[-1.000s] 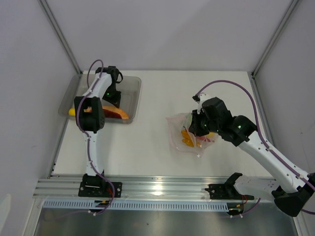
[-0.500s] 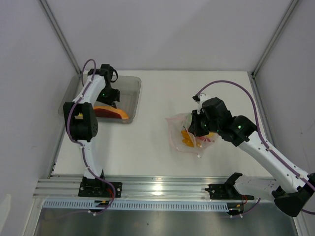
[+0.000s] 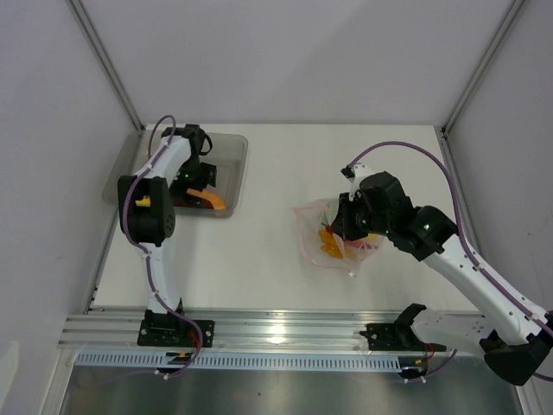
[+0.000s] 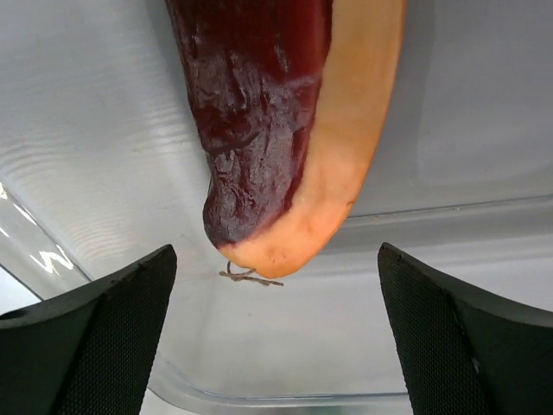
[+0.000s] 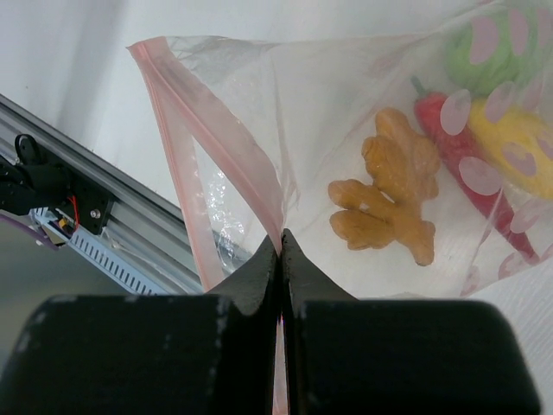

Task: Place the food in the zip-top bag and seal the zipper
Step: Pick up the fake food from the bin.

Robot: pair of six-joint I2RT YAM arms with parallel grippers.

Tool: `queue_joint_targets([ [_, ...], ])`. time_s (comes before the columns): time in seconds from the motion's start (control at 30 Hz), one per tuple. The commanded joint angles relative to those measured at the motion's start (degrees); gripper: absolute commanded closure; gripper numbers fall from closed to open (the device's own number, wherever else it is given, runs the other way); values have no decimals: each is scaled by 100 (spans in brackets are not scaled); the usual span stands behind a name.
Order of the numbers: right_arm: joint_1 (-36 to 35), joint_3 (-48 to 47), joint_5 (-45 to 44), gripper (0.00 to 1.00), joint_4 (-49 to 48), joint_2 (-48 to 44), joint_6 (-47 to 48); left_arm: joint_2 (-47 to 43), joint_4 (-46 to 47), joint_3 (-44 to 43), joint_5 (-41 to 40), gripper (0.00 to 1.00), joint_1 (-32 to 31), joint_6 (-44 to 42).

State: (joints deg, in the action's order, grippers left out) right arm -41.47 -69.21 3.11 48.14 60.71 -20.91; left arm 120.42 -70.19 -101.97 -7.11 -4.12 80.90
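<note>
Jaws sprung wide within the last second, the left claw [image 4: 275, 285] now hangs released around the tip of the orange-red slice [image 4: 285, 130], which lies loose in the grey tray [image 3: 232, 164], well apart from the bag [image 5: 233, 104]. The right claw [image 5: 281, 251] stays clenched on the pink zipper [image 5: 164, 130]. A chili [image 5: 449, 147], orange bits [image 5: 389, 190] and a green fruit [image 5: 492, 43] sit inside the bag. A fresh grab at the slice looks likely, with sealing to come after.

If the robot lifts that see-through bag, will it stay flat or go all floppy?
Probably floppy: the bag looks thin and crinkly, and its zipper already bends where the right gripper pinches it. The food inside would likely slide to the lowest corner and make it sag. It looks light, so it should lift easily.
</note>
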Motion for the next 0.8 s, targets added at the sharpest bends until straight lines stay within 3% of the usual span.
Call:
queue_joint_targets([
  [0.0, 8, -22, 75, 100, -68, -121, 60, 218, -643, -392, -238, 1, -150, 435],
  [0.4, 69, -40, 31, 100, 72, -296, 219, 508, -943, -587, -439, 1, -370, 1050],
  [0.6, 113, -128, 93, 100, 125, -375, 236, 921, -1760, -1377, -958, 2, -563, 1340],
  [0.77, 131, -189, 84, 100, 222, -446, 219, 966, -1937, -1397, -1090, 4, -739, 1542],
])
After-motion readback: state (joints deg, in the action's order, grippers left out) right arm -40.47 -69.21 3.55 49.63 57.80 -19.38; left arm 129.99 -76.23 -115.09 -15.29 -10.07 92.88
